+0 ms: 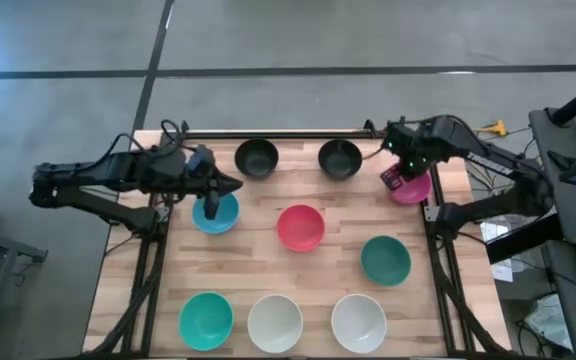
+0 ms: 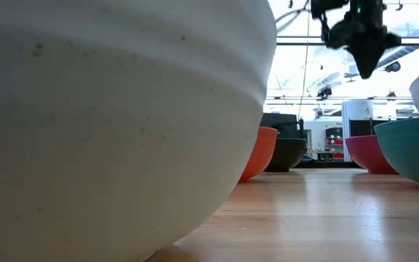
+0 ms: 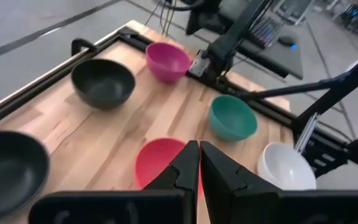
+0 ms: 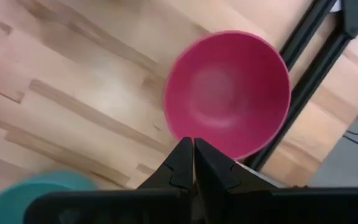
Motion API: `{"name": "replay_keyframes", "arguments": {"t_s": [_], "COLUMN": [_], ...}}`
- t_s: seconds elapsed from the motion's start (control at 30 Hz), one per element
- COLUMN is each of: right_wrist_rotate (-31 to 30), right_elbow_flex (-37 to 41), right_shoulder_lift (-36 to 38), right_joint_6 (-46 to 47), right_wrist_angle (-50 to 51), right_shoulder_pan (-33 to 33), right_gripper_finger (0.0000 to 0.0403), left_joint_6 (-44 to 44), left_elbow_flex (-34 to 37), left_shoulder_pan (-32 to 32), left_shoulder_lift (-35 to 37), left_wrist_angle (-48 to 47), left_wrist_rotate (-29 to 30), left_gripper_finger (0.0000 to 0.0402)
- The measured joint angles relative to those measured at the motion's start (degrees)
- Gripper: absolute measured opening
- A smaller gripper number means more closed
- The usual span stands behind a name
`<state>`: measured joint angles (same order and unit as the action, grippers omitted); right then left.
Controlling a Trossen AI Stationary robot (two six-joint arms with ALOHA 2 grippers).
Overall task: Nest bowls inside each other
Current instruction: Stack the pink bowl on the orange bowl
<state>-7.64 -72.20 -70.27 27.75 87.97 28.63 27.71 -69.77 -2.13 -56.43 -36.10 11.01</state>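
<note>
The left gripper (image 1: pixel 230 185), fingers pressed together and empty, hovers over the blue bowl (image 1: pixel 215 213). The right gripper (image 4: pixel 193 149), likewise closed on nothing, hangs above the magenta bowl (image 4: pixel 227 93) at the far right.

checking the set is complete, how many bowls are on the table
9, none nested. Far row: black bowl, second black bowl, magenta bowl. Middle: blue bowl, red bowl, teal bowl. Near row: second teal bowl, white bowl, second white bowl.

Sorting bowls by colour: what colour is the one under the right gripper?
Magenta bowl, clearest in the right wrist view.
</note>
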Motion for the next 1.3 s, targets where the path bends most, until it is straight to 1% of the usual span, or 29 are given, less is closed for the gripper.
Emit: {"name": "replay_keyframes", "arguments": {"t_s": [0.1, 0.2, 0.27, 0.37, 0.47, 0.53, 0.63, 0.73, 0.93, 1.3], "right_wrist_rotate": [0.60, 1.59, 2.59, 3.47, 3.33, 3.33, 3.36, 4.00, 9.49, 9.58], "right_elbow_flex": [3.02, 5.48, 7.17, 9.50, 11.28, 12.09, 13.39, 15.00, 18.78, 24.76], "right_shoulder_lift": [0.21, 0.42, 0.37, 0.38, 0.36, 0.38, 0.38, 0.38, 0.38, 0.01], "right_joint_6": [-3.80, -5.88, -6.87, -8.33, -8.43, -8.50, -8.51, -8.80, -9.36, -7.52], "right_wrist_angle": [-3.23, -4.47, -5.22, -6.69, -8.28, -9.56, -11.77, -14.13, -17.86, -21.27], "right_shoulder_pan": [4.59, 6.18, 6.30, 6.16, 6.16, 6.16, 6.16, 6.16, 6.16, 6.16], "right_gripper_finger": [0.0009, 0.0023, 0.0043, 0.0084, 0.0124, 0.0143, 0.0159, 0.0164, 0.0156, 0.0148], "left_joint_6": [0.11, 0.54, 1.32, 5.17, 6.93, 6.95, 7.03, 7.99, 8.03, 7.99], "left_elbow_flex": [-0.01, -0.01, -0.01, -0.01, -0.01, -0.01, -0.01, -0.01, -0.01, -0.03], "left_shoulder_pan": [0.00, -0.06, -0.09, -0.09, -0.11, -0.09, -0.09, -0.09, -0.11, -0.15], "left_shoulder_lift": [-1.22, -2.10, -2.48, -2.96, -3.35, -3.59, -4.21, -4.93, -6.50, -9.45], "left_wrist_angle": [3.65, 6.83, 9.02, 11.54, 11.92, 11.96, 11.96, 11.93, 11.66, 11.63], "left_wrist_rotate": [0.01, -0.57, -2.32, -4.60, -5.01, -5.01, -5.01, -5.01, -6.10, -7.77], "left_gripper_finger": [0.0000, 0.0000, 0.0000, 0.0000, 0.0000, 0.0000, 0.0000, 0.0000, 0.0000, 0.0000]}}
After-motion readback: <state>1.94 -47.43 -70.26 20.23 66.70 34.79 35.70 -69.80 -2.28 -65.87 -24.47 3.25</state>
